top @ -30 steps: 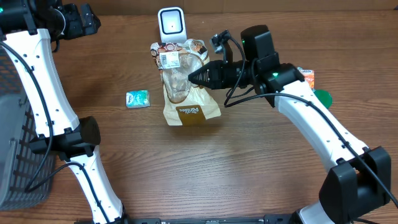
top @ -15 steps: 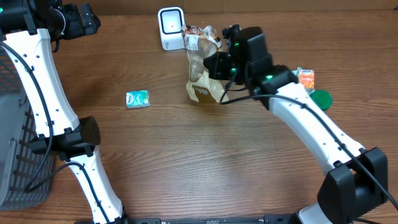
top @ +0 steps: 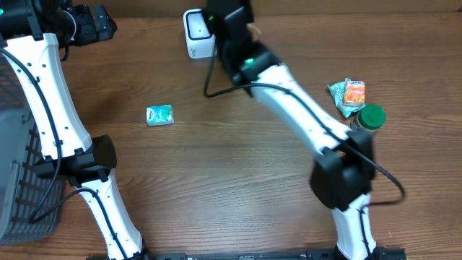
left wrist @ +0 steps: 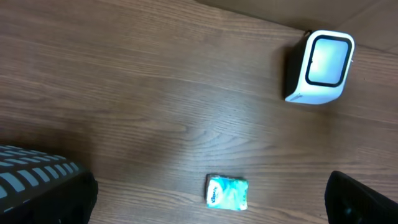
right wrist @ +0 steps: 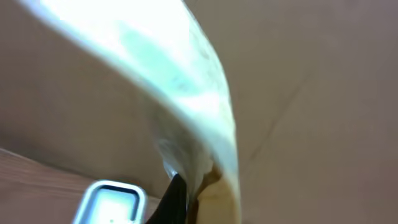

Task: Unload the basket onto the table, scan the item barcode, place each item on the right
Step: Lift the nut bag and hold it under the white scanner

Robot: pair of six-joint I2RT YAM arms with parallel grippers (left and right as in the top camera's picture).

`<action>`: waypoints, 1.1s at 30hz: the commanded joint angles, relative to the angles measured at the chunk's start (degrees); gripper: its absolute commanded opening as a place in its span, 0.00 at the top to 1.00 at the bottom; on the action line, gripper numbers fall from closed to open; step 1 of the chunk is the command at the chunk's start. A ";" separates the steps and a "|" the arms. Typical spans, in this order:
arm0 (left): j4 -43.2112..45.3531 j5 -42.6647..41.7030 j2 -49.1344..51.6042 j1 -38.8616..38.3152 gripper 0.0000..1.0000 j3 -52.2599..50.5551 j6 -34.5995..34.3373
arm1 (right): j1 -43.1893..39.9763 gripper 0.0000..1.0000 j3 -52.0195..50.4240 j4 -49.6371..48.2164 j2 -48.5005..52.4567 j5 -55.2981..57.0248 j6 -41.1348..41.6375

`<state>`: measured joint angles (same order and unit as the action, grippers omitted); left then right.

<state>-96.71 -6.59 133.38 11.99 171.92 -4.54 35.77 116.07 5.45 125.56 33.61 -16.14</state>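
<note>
Right gripper (right wrist: 185, 200): clamped on the bag (right wrist: 186, 106), which crosses the right wrist view as a pale blur. The scanner (right wrist: 112, 202) shows at lower left of that view. From overhead, the right arm reaches to top centre, just right of the scanner (top: 196, 29), and covers most of the bag.

Left gripper (left wrist: 210, 186): wide, holding nothing, above the desk (top: 238, 180). A green packet (top: 159, 115) lies left of centre on the desk.

Print on the teal packet (left wrist: 227, 191) is illegible.
</note>
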 commanded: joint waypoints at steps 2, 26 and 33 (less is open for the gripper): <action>-0.09 0.44 -1.88 -0.39 0.00 0.96 -0.79 | 1.31 0.96 0.90 -11.56 8.55 5.51 -33.83; -0.09 0.44 -1.88 -0.39 0.00 0.96 -0.79 | 1.14 0.96 0.55 -12.28 14.71 7.52 -38.14; -0.09 0.44 -1.88 -0.39 0.01 0.96 -0.79 | 1.29 0.96 0.55 -11.82 13.88 8.20 -31.95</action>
<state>-96.71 -6.57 133.38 11.99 171.92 -4.54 37.17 115.96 -6.59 139.46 40.77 -53.80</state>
